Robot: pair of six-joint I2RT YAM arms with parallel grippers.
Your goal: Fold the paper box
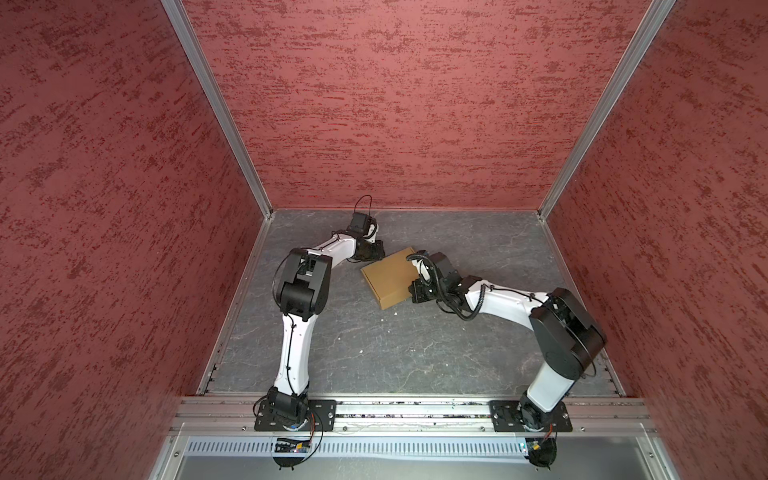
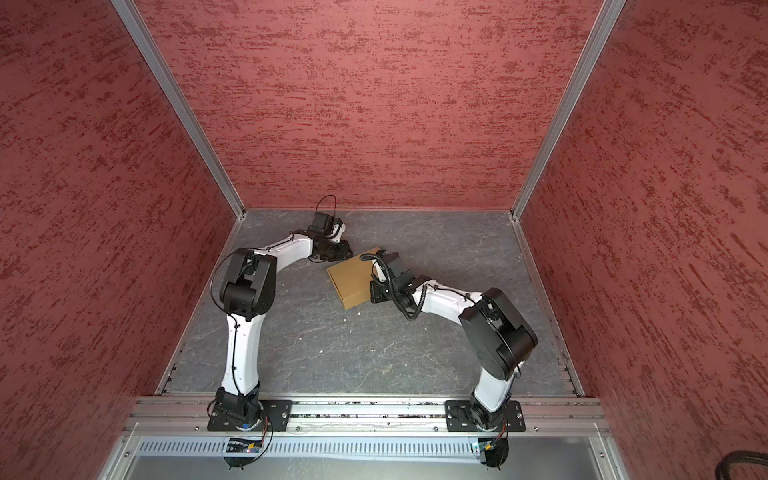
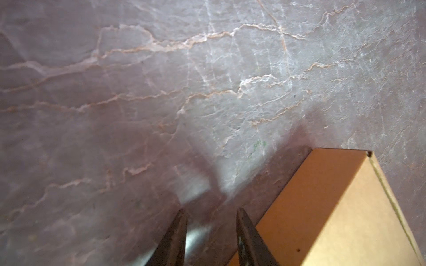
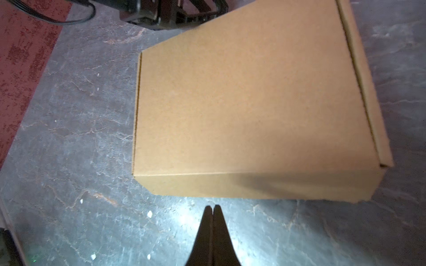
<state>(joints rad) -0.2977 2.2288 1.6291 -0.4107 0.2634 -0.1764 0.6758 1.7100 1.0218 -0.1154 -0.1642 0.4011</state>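
Note:
The paper box [image 1: 388, 277] [image 2: 352, 282] lies closed on the grey table, a shallow tan carton turned at an angle. My left gripper [image 1: 379, 253] [image 2: 348, 252] is low at the box's far left corner. In the left wrist view this gripper [image 3: 211, 210] is open with only table between its fingers, one finger [image 3: 247, 235] next to the box wall [image 3: 322, 207]. My right gripper [image 1: 417, 289] [image 2: 376, 291] is at the box's right side. In the right wrist view it [image 4: 213, 207] is shut and empty, its tips just short of the box's side wall [image 4: 253, 186].
Red textured walls [image 1: 395, 104] close in the table on three sides. An aluminium rail [image 1: 407, 411] with both arm bases runs along the front. Small white crumbs [image 4: 149, 214] dot the grey marbled table [image 1: 395, 353].

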